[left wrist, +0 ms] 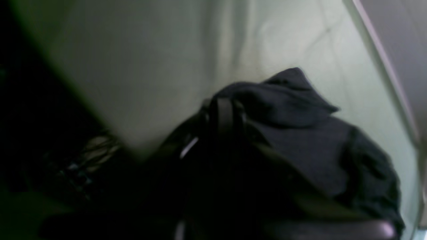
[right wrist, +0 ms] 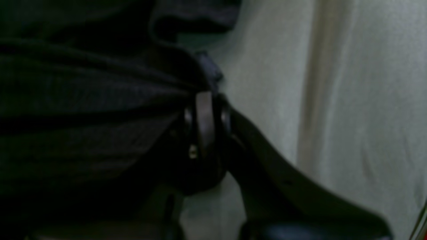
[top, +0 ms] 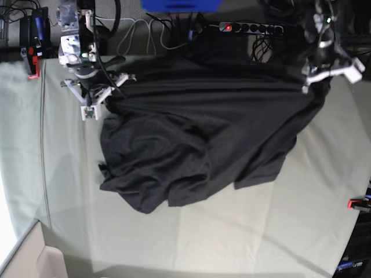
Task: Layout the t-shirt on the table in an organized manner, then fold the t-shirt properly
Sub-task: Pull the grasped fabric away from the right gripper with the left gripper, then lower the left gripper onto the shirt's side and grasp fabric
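Looking from the base view, you see the large black soft-fabric t-shirt (top: 197, 139) spread rumpled across the pale grey-green cloth worktop (top: 232, 231). Both this and your wrist views show the grips: left tool (left wrist: 225, 115) and right tool (right wrist: 205, 116) each clenched on shirt fabric.

T-shirt (top: 197, 133): plain black to dark charcoal, no print visible. Desk (top: 243, 231) cover: pale grey-green, faint crease lines. Clamps: red, at the desk's right edge (top: 356, 203) and far left corner (top: 32, 65).
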Robot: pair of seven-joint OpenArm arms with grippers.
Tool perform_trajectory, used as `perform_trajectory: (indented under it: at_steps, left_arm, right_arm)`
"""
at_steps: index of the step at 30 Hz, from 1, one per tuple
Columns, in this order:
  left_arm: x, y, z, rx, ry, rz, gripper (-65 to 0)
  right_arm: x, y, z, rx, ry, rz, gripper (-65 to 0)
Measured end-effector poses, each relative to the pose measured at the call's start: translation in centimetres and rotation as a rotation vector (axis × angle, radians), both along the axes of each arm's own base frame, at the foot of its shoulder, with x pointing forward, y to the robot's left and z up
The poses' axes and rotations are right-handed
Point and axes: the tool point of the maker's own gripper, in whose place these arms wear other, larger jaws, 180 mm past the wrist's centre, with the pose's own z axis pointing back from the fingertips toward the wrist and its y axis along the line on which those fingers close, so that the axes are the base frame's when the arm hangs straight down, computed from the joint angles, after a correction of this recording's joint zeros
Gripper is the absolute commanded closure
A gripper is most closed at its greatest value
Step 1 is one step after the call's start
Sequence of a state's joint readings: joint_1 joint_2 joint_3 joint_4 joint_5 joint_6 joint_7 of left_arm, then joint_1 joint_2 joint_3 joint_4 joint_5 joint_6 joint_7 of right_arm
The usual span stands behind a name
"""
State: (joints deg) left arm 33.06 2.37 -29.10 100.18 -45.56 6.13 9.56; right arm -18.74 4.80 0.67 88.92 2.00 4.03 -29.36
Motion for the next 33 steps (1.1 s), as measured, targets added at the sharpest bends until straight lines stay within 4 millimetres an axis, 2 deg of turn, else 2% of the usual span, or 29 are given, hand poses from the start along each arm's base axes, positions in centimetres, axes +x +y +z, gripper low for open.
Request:
perform_trajectory:
  at_steps: [2,5,8,11,13,18,22,27,29,33]
  left_arm:
    - [-1.8,1.6,-1.1,-0.017,0.025,0.078,-0.5]
    - [-3.3,1.3,-3.0,-0.097,0.051,0.115,-0.5]
    - [-4.3,1.1,-4.4,-0.147,0.075,0.147,-0.6]
    - [-4.0,0.7,-4.7,-0.168,0.052,0.128,-2.2]
    - [-3.0,0.3,-4.1,-0.165,0.011,0.091,-7.8]
    - [0.1,0.8,-2.3,-0.118,-0.053,-0.013,-27.7]
    - [2.9,1.0,-0.8,-0.079,-0.083,-0.104,-37.2]
    - [6.4,2.2,1.0,-0.023,-0.136,-0.155,-39.2]
    - [8.0,2.5,1.0,-0.014,-0.144,-0.167,-39.3]
    - [11.0,1.0,1.1,-0.034,-0.174,-0.207,-39.3]
  right_arm:
    - [0.1,0.2,0.1,0.002,0.001,0.047,0.0]
    - [0.0,0.3,0.0,0.005,0.004,0.073,-1.8]
    - [-0.2,0.0,0.0,-0.003,0.009,0.082,-9.1]
    - [0.1,-0.8,0.4,-0.015,-0.004,0.066,-17.2]
    - [0.3,-1.8,0.9,-0.022,-0.015,0.03,-21.2]
    - [0.9,-4.0,2.8,-0.036,-0.069,-0.065,-28.0]
    - [1.1,-5.7,4.1,-0.04,-0.109,-0.149,-30.6]
    - [1.2,-6.4,4.6,-0.049,-0.122,-0.168,-35.2]
    - [1.1,-6.1,4.5,-0.041,-0.121,-0.171,-38.0]
    - [0.9,-4.9,4.1,-0.012,-0.113,-0.176,-42.6]
